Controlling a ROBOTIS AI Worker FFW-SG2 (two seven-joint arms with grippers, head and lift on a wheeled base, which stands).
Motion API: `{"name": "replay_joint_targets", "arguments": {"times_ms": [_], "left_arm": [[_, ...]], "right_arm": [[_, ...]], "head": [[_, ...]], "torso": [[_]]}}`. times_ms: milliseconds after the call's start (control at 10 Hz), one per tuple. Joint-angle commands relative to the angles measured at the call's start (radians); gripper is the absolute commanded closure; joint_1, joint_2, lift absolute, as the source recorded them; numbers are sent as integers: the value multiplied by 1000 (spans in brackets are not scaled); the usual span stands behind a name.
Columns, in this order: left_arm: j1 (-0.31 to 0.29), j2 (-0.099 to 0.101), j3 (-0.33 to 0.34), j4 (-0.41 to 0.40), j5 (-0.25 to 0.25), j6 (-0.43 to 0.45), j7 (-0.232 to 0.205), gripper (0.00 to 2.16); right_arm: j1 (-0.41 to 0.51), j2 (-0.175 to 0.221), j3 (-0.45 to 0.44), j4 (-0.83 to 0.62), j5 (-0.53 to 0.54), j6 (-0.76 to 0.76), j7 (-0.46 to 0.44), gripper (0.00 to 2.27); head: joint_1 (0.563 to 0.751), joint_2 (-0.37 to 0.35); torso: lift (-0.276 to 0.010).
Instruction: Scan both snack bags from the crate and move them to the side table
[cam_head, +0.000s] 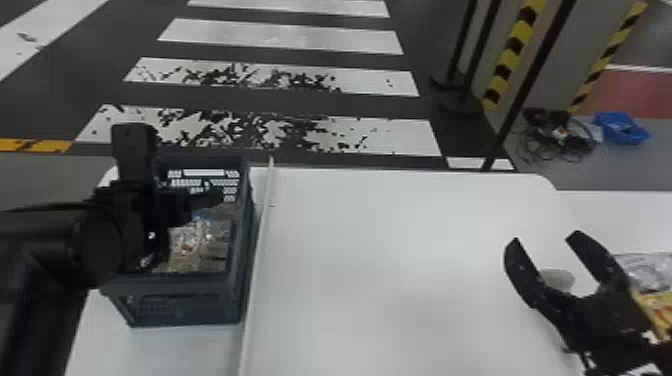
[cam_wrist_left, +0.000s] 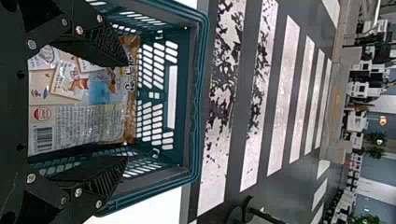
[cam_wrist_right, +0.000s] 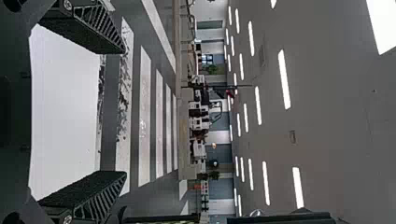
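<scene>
Biggest 1st: white table (cam_head: 400, 225) under the crate (cam_head: 237, 280) & out to its right; 2nd white surface (cam_head: 625, 215) farther R of crate. Crate's dark w/ slotted walls, pale strip (cam_head: 257, 265) running just R of it.

L gripper (cam_head: 172, 202) is at the crate's mouth, fingers apart; printed snack packaging (cam_wrist_left: 77, 116) inside the crate shows btwn them. Can't tell if it's 1 bag or 2, or if they touch it.

R gripper (cam_head: 545, 241) is well R of crate, above the table, fingers spread apart. Silver-&-yellow packaging (cam_head: 650, 275) sits farther R of crate, past that gripper, part cut off.
</scene>
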Motion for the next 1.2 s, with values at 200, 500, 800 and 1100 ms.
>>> {"name": "replay_joint_targets", "arguments": {"times_ms": [200,500,800,1100], "left_arm": [[-11,-15,-4,-5,1,111,55,323],[-30,-6,5,-35,17,295,90,323],[-47,-1,31,-49,34,433,95,323],[-101,5,31,-15,40,439,92,323]], "right_arm": [[5,-4,2,0,-5,-1,0,66],[15,-2,5,0,-11,-22,0,70],[22,1,8,-4,-11,-38,2,70],[34,1,5,-9,-11,-56,3,70]], "head": [[695,-90],[695,-87],[695,-78],[695,-73]], "torso": [[-95],[-95],[-95],[-95]]}}
